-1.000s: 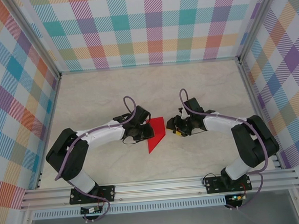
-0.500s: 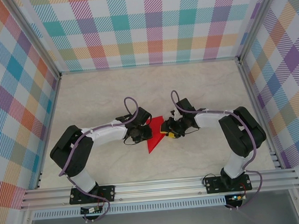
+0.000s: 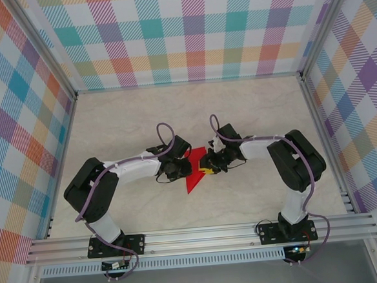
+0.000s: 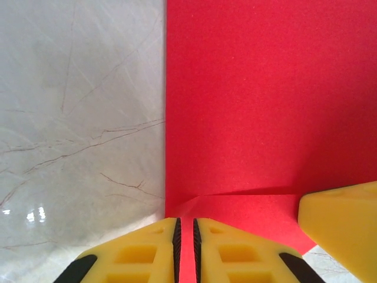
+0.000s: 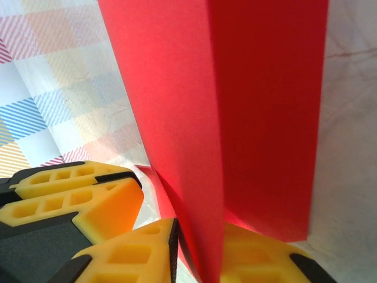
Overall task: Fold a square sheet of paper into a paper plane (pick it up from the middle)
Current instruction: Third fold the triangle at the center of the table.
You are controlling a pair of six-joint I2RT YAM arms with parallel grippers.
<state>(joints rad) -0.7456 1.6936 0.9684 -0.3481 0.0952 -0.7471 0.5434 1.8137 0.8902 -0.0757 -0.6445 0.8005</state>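
The square sheet of paper (image 3: pixel 193 179) is bright red and folded, its point toward the near edge, just above the table between both grippers. My left gripper (image 3: pixel 182 166) is nearly shut on its left edge. In the left wrist view the red paper (image 4: pixel 265 106) runs between the nearly closed yellow fingers (image 4: pixel 135 253) of the left gripper (image 4: pixel 185 223), with a crease just ahead of them. My right gripper (image 3: pixel 205 165) is closing on the right side. In the right wrist view the right gripper (image 5: pixel 200 231) is closing on the folded paper (image 5: pixel 171 106), which stands up in two panels.
The marble-patterned tabletop (image 3: pixel 141 119) lies open behind and beside the arms. Checked walls (image 3: pixel 187 31) close in the back and sides. An aluminium rail (image 3: pixel 202 238) carrying the arm bases runs along the near edge.
My right gripper has moved left to the paper and is closing on it. The paper now looks narrower and raised. The left gripper has stayed nearly shut and barely moved.
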